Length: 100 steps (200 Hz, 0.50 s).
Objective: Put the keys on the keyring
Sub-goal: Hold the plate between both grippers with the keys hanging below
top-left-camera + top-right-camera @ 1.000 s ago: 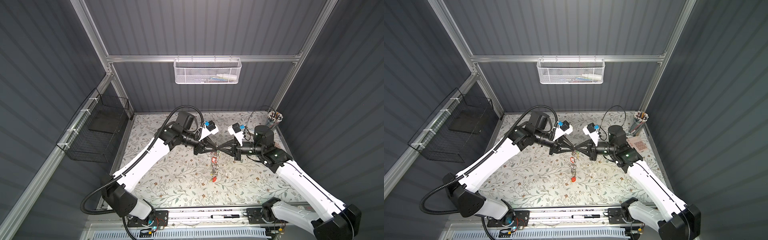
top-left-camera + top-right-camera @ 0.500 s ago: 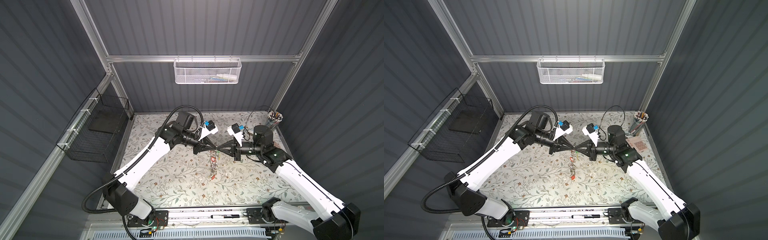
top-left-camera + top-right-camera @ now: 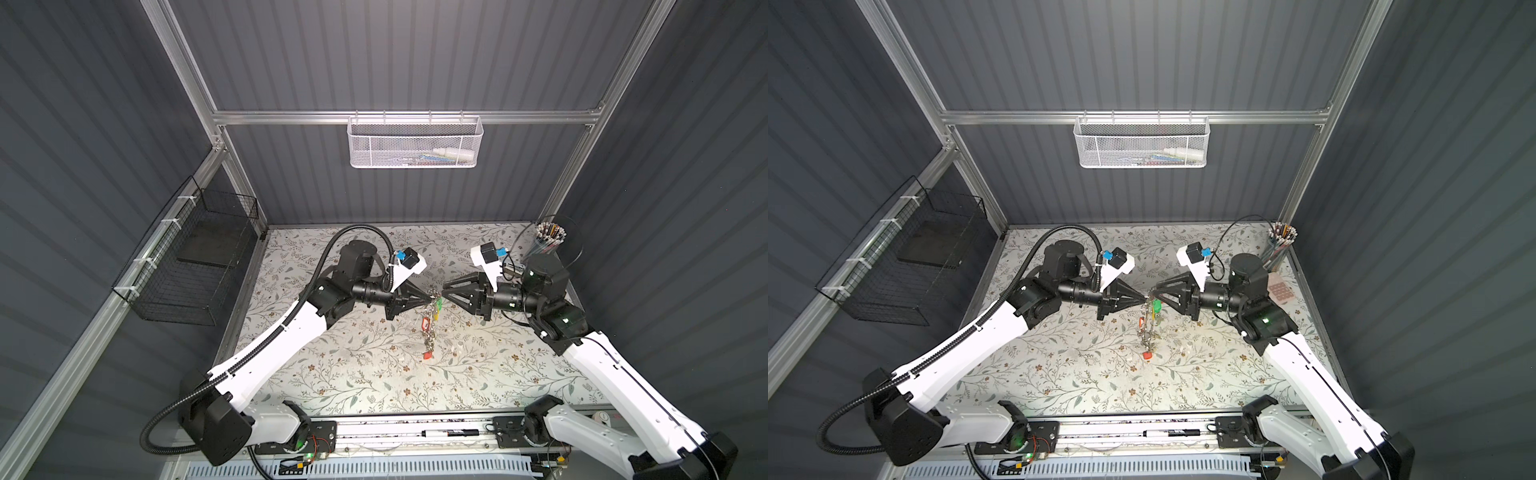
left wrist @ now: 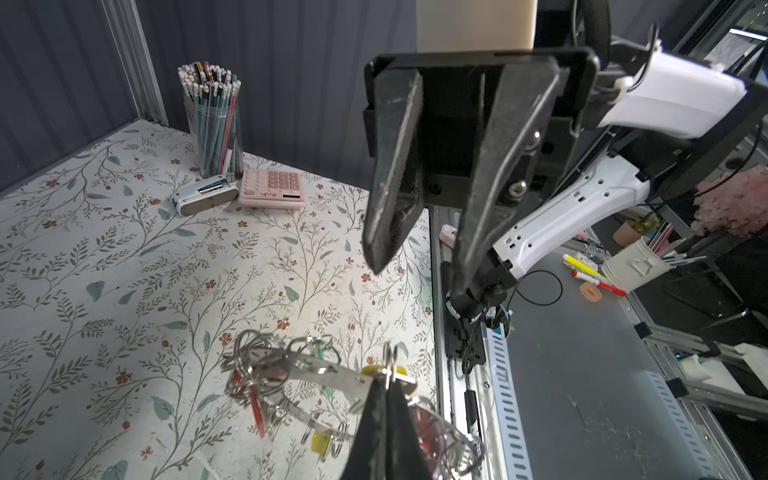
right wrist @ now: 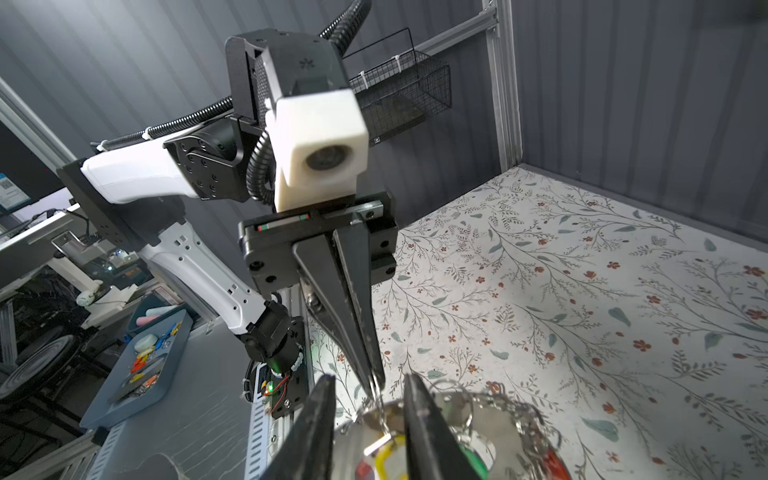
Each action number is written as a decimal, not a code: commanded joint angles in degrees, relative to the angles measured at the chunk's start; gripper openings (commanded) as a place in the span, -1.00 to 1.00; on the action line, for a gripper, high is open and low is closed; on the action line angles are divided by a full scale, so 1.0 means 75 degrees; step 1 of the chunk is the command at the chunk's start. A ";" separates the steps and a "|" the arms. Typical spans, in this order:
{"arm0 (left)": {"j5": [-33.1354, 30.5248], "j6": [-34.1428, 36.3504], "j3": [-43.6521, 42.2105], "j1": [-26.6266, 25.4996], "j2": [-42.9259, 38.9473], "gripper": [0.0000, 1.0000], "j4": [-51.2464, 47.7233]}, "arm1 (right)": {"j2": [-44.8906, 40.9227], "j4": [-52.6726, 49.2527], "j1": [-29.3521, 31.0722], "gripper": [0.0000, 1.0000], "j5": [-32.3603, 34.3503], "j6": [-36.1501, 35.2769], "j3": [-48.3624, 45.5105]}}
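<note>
Much of the keyring (image 4: 316, 371) is hard to read. In the left wrist view the left gripper (image 4: 387, 384) covers its near rim. In the right wrist view the picture's edge cuts it off, and that arm's own fingers (image 5: 419, 419) stand before its shiny face. The keys (image 3: 424, 323) show mostly as red, green and yellow tags, their blades lost among the split rings (image 4: 266, 368).

The left gripper is pinched tight on the keyring's rim, where one split ring stands up. Whether the pads bite the hoop itself or only that ring I cannot tell. The right gripper (image 4: 417, 278) stands part-open, holding nothing, its tips near the left tips.

The keyring hangs under the left tips, edge-on in both top views, with its flat face toward the right gripper. Its long axis runs from the tips toward the table (image 3: 353, 374). Whether the lowest red tag (image 3: 427, 355) touches the table is unclear.
</note>
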 commanded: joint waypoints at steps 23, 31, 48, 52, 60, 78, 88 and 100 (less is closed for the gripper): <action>-0.0386 -0.2133 -0.1440 -0.0206 -0.0734 -1.00 0.4047 | -0.0068 0.0148 -0.0027 -0.32 -0.0213 0.0279 -0.0252; -0.0508 -0.2376 -0.1668 -0.0262 -0.0761 -1.00 0.4564 | -0.0071 0.0183 -0.0006 -0.32 -0.0277 0.0324 -0.0247; -0.0747 -0.2894 -0.2133 -0.0384 -0.0796 -1.00 0.5654 | -0.0028 0.0231 -0.0011 -0.31 -0.0394 0.0367 -0.0217; -0.0790 -0.2996 -0.2210 -0.0405 -0.0791 -1.00 0.5873 | -0.0007 0.0242 -0.0005 -0.31 -0.0420 0.0378 -0.0205; -0.0862 -0.3186 -0.2370 -0.0440 -0.0789 -1.00 0.6312 | 0.0045 0.0266 -0.0009 -0.31 -0.0461 0.0379 -0.0186; -0.1123 -0.3478 -0.2683 -0.0530 -0.0789 -1.00 0.7112 | 0.0168 0.0295 0.0002 -0.32 -0.0497 0.0388 -0.0146; -0.1231 -0.3636 -0.2862 -0.0551 -0.0779 -1.00 0.7544 | 0.0205 0.0393 -0.0004 -0.33 -0.0532 0.0434 -0.0146; -0.1344 -0.3814 -0.3008 -0.0566 -0.0727 -1.00 0.7947 | 0.0232 0.0492 0.0012 -0.36 -0.0539 0.0472 -0.0156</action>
